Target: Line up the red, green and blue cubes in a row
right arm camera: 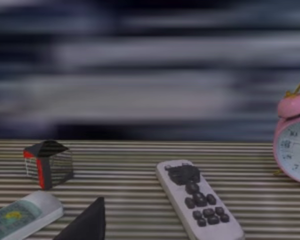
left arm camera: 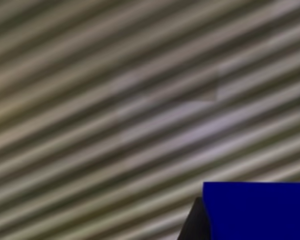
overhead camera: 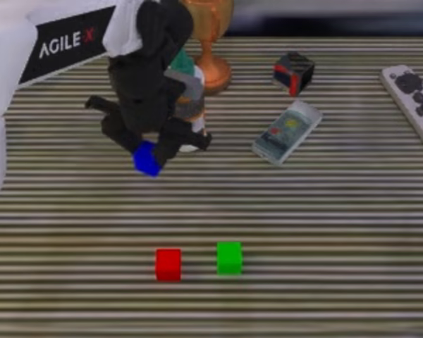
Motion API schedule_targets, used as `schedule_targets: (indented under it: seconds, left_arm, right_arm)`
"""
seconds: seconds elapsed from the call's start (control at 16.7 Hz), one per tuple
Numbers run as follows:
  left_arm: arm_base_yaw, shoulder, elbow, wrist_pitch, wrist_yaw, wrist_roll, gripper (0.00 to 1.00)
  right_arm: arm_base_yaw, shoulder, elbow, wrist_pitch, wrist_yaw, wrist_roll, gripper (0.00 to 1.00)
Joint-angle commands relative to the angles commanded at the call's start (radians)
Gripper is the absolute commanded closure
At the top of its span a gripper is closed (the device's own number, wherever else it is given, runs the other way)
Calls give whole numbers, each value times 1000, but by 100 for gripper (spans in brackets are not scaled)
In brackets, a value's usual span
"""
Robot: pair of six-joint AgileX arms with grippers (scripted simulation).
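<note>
You are working on a table [overhead camera: 324, 211] covered in fine horizontal stripes of pale and dark grey; beyond its far edge the right wrist view shows only a blurred dark backdrop. Your left gripper [overhead camera: 152, 153] sits at the table's far left, clenched on the blue cube [overhead camera: 147, 159], whose face also fills the corner of the left wrist view beside one dark finger [left arm camera: 195, 225]. The red cube [overhead camera: 168, 264] and the green cube [overhead camera: 229, 257] rest on the near middle of the table, close beside each other but apart, red to the left. Behind the left arm stand an amber goblet [overhead camera: 210, 42] and a partly hidden teal and grey object [overhead camera: 185, 77]. To the right lie a black cube with red patches [overhead camera: 293, 72], a light grey handheld device [overhead camera: 287, 131] lying askew, and a grey remote control [overhead camera: 416, 102] at the right edge. A pink alarm clock [right arm camera: 295, 137] stands beyond the remote. Your right gripper shows only as one dark finger [right arm camera: 87, 222], so whether it is released or clenched you cannot tell.
</note>
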Motion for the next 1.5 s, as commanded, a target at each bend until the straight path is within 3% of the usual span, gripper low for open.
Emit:
schedule_targets:
  seconds: [0.48,0.72,1.2,1.5]
  left_arm:
    - [-342,124,232,-140,-19,-693,100]
    - [-467,146,313,-177,-30,-919,100]
    - [-499,146,330,-180,-33,-974,100]
    - [-501,172,214,-33,-31,-972,100]
  right_arm:
    - [0,0,0,0,0,0,0]
    - [0,0,0,0,0,0,0]
    - [0,0,0,0,0,0,0]
    - [0,0,0,0,0,0,0]
